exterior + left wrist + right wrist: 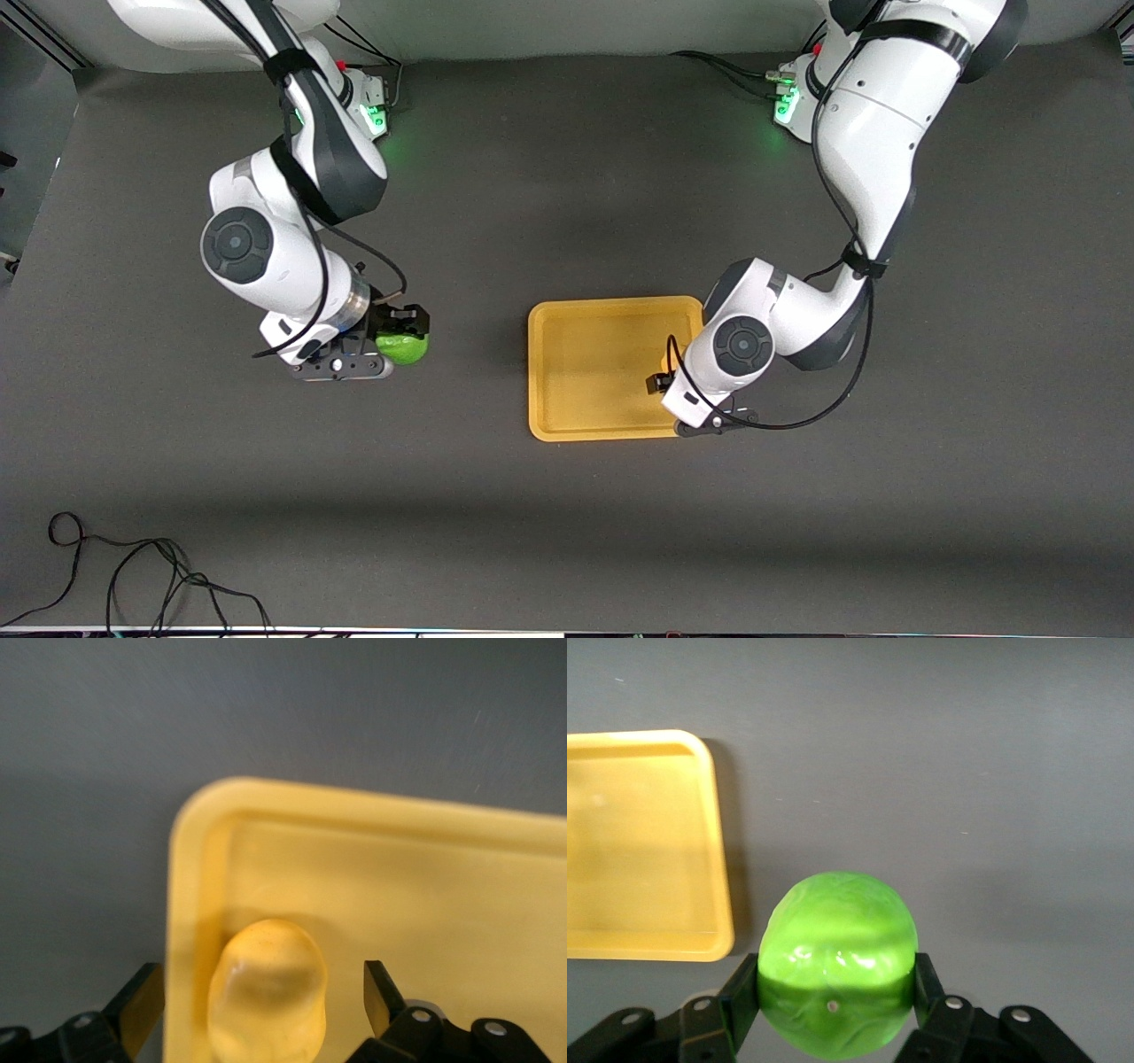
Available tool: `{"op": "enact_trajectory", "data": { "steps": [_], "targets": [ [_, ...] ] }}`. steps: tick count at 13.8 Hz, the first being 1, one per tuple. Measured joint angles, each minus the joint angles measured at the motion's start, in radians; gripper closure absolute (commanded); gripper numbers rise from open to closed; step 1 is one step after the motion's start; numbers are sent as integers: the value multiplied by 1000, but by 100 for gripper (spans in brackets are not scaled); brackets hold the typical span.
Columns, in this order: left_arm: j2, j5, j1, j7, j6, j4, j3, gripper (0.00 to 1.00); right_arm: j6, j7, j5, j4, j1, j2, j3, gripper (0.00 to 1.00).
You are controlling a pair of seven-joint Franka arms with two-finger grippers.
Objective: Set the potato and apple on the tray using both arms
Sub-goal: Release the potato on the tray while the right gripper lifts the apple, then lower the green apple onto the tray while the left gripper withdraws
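The orange-yellow tray point(594, 354) lies on the dark mat at mid table. The yellow-tan potato point(266, 992) rests in the tray by a corner of its rim point(190, 868); in the front view the left arm's wrist hides it. My left gripper point(261, 1001) is open, one finger on each side of the potato with a gap on both sides; it hangs over the tray's corner point(704, 421). My right gripper point(399, 332) is shut on the green apple point(403, 347), over the mat toward the right arm's end, apart from the tray point(638, 850). The apple point(837, 939) fills the right gripper point(833, 988).
A loose black cable point(133, 576) lies on the mat near the front camera's edge, toward the right arm's end. The dark mat point(496, 496) covers the whole table.
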State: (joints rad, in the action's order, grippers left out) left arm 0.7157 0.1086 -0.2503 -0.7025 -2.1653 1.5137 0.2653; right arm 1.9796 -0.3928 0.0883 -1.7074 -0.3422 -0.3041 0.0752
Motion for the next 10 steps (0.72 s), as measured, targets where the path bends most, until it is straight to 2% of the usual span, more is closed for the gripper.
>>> {"op": "enact_trajectory", "data": {
  "steps": [4, 10],
  "targets": [
    [-149, 4, 105, 60, 177, -68, -5, 0, 1, -103, 3, 143, -111, -108, 1, 54],
    [-285, 6, 245, 271, 338, -112, -9, 0, 47, -191, 4, 460, -252, -404, 2, 54]
  ]
}}
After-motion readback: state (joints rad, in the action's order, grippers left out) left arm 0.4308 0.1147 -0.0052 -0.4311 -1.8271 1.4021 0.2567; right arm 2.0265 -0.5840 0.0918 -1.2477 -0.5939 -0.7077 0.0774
